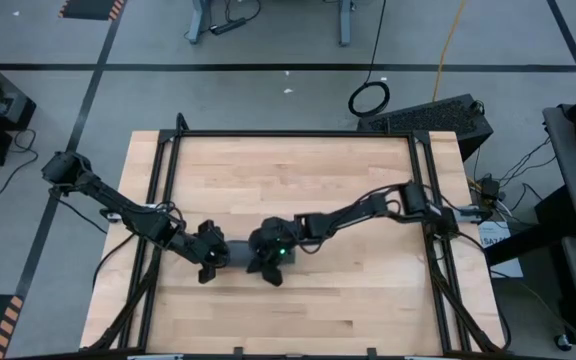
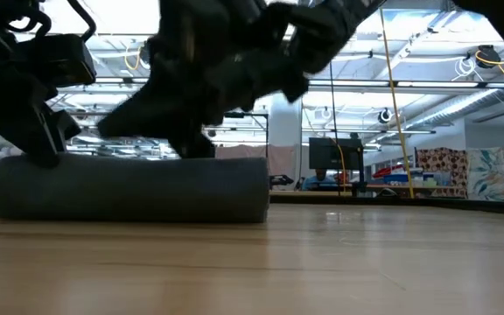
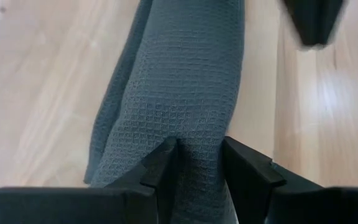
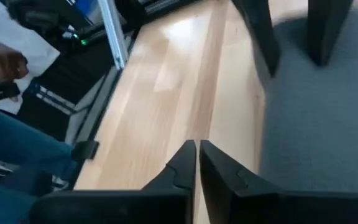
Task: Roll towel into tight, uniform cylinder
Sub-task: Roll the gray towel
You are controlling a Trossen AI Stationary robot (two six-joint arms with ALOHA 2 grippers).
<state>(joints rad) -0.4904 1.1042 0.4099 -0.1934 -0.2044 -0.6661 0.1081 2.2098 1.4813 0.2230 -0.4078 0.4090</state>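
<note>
Here, the rolled towel (image 3: 185,93) is under the part-open left end effector (image 3: 201,163) on the tabletop (image 1: 298,180); the right end effector (image 4: 197,163) is held closed, empty.

grey floor (image 1: 268,95) marked with black tape lines, cables strewn beside desks, ceiling strip lights (image 2: 427,48) seen beyond, patterned cloth (image 2: 462,166) hung far behind

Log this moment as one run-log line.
stage: rolling | dark grey cloth towel: rolled on wooden table | left gripper: part open over the roll | right gripper: shut, empty, beside roll
</note>
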